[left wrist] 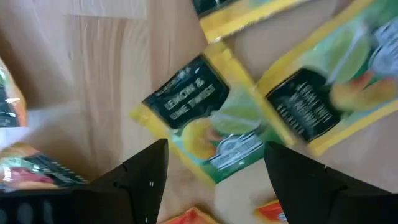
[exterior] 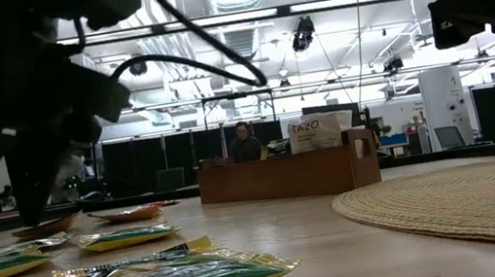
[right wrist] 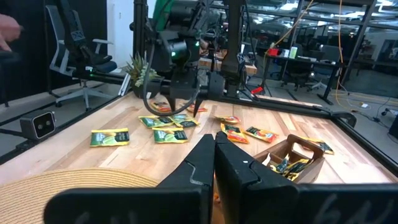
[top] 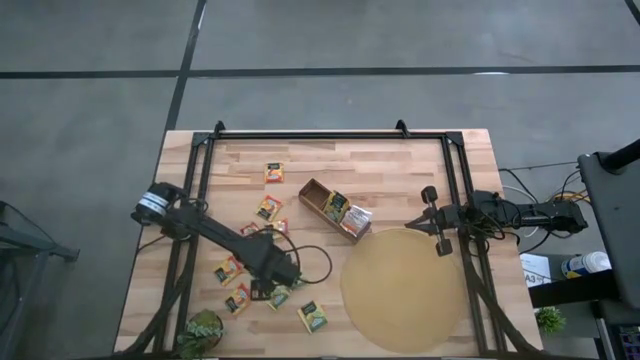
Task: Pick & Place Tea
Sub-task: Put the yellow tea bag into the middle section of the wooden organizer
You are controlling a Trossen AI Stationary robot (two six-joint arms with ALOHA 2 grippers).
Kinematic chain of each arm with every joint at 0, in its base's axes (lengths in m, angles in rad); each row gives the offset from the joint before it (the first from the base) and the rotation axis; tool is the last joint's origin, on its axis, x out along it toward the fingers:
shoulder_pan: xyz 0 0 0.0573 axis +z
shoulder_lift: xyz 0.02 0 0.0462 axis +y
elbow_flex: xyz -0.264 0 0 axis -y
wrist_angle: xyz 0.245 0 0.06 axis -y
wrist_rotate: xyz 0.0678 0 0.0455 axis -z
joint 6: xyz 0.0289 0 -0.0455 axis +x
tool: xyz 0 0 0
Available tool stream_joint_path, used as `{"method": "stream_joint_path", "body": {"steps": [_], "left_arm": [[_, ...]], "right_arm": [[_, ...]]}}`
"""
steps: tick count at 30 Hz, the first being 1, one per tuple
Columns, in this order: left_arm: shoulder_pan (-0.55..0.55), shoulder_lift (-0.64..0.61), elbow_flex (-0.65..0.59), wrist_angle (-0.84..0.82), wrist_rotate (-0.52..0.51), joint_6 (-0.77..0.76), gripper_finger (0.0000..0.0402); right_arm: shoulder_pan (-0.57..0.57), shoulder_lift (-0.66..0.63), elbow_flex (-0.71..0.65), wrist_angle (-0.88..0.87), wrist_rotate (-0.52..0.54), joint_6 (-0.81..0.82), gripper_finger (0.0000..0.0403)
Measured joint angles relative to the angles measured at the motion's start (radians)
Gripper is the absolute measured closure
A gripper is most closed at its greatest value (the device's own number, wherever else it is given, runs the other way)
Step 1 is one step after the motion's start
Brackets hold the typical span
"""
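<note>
Several small tea sachets lie flat on the near-left part of the wooden table, among them green-yellow ones (top: 227,268) (top: 312,317) and orange ones (top: 268,208). My left gripper (top: 272,287) points down over this cluster, open. Its two fingers stand on either side of a green-yellow lemon-and-lime sachet (left wrist: 199,118) and a little above it. From across the table the left gripper (right wrist: 183,109) also appears just over the sachets (right wrist: 168,121). My right gripper (right wrist: 214,163) waits shut and level at the table's right side (top: 415,222).
A brown oblong wooden box (top: 335,208) with a few sachets in it stands mid-table. A big round tan mat (top: 405,290) covers the near right. A small green plant (top: 203,330) sits at the near-left corner. A black frame (top: 330,133) rims the table.
</note>
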Motion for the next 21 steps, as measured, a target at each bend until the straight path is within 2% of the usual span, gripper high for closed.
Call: {"method": "stream_joint_path", "body": {"steps": [9,15,21], "left_arm": [[-0.001,-0.089,-0.024,-0.036,-0.069,0.090,0.0143],[0.002,-0.130,-0.082,0.011,-0.112,0.180,0.0143],[0.003,-0.134,-0.118,0.067,-0.116,0.179,0.0143]], "right_arm": [[0.000,0.000,0.000,0.000,0.000,0.000,0.0394],[0.000,0.000,0.000,0.000,0.000,0.000,0.0394],[0.000,0.000,0.000,0.000,0.000,0.000,0.0394]]}}
